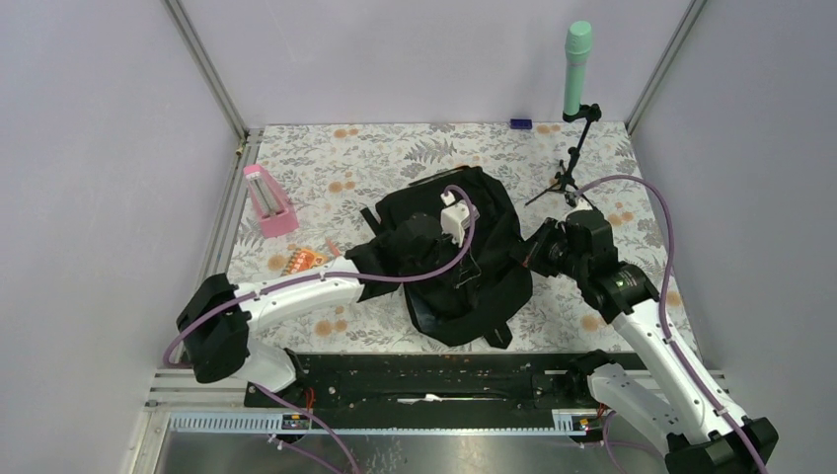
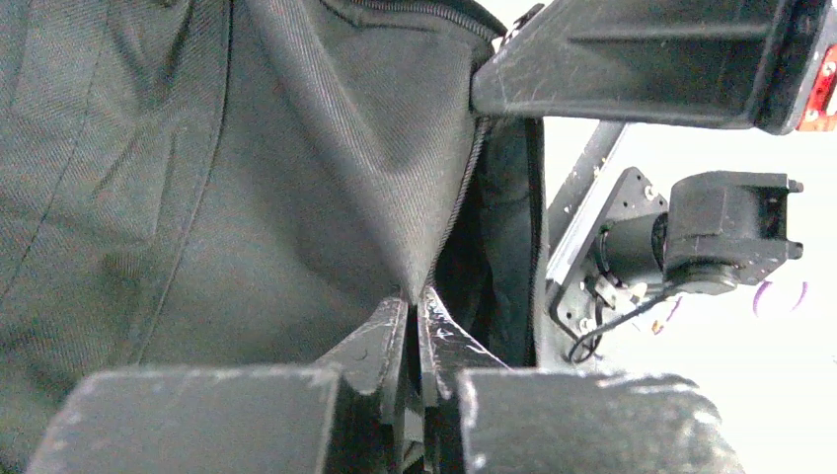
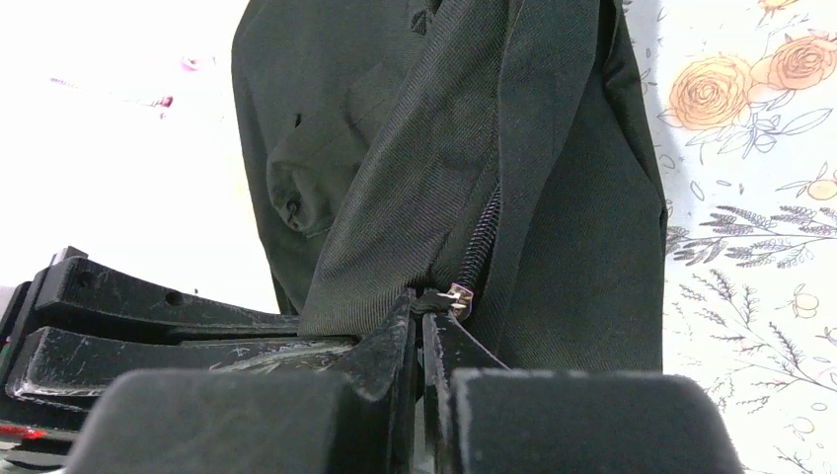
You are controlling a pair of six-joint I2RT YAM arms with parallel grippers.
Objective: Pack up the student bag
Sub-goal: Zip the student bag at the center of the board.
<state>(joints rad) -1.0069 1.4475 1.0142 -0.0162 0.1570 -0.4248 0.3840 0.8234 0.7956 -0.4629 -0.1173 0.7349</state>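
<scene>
We see the student bag lying in the middle of the table. It is soft and limp, so we judge it will sag unless held at a seam. The left gripper is pressed together on 1 fabric fold. The right gripper pinches the pull tab of the zip. Only the right wrist view shows the small zip pull.

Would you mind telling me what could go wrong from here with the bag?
The left tool pinches only a thin fold of the bag; it may slip free if pulled. The right tool is shut on the zip pull; tugging could snag fabric in the zip.
</scene>
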